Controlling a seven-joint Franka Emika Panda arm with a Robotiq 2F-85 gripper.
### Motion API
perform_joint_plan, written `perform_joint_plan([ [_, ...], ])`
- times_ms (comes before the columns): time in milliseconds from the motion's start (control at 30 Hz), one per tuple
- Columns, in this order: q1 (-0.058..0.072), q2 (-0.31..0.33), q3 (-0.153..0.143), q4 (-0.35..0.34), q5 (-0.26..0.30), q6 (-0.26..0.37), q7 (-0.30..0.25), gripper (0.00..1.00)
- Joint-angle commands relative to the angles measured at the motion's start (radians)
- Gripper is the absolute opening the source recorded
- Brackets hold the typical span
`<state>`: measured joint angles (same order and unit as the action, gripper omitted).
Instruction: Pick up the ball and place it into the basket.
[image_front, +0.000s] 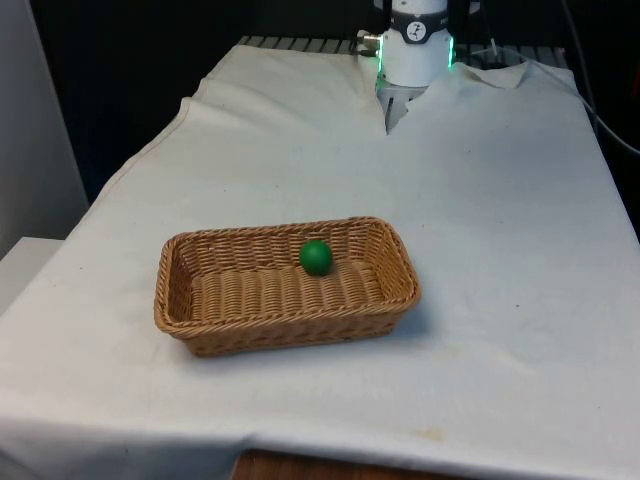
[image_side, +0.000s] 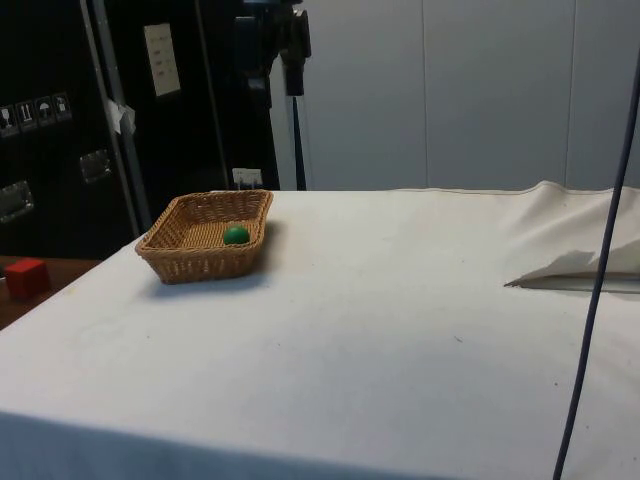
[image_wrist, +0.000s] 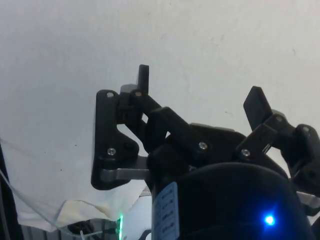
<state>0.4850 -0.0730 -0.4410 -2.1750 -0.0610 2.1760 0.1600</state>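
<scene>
A green ball (image_front: 316, 257) lies inside the brown wicker basket (image_front: 200, 330), close to its far long wall and towards the front view's right. In the side view the ball (image_side: 236, 236) rests on the floor of the basket (image_side: 190, 262) near the table's far left corner. My gripper (image_wrist: 200, 85) is open with nothing between its fingers, and plain white cloth lies beneath it. One fingertip (image_wrist: 143, 75) and the other (image_wrist: 256, 100) stand wide apart.
The robot's base (image_front: 412, 50) stands at the table's far end, where the cloth (image_front: 490, 75) is bunched into folds. A red box (image_side: 25, 277) sits off the table beyond the basket in the side view. A cable (image_side: 600, 270) hangs in front of that view.
</scene>
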Motion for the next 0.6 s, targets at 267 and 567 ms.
perform_joint_plan([
  [267,0.001,-0.002,0.006,0.004,-0.003,-0.006,0.01,1.0],
  [567,0.001,-0.008,0.014,0.004,0.001,-0.005,-0.019,1.0],
])
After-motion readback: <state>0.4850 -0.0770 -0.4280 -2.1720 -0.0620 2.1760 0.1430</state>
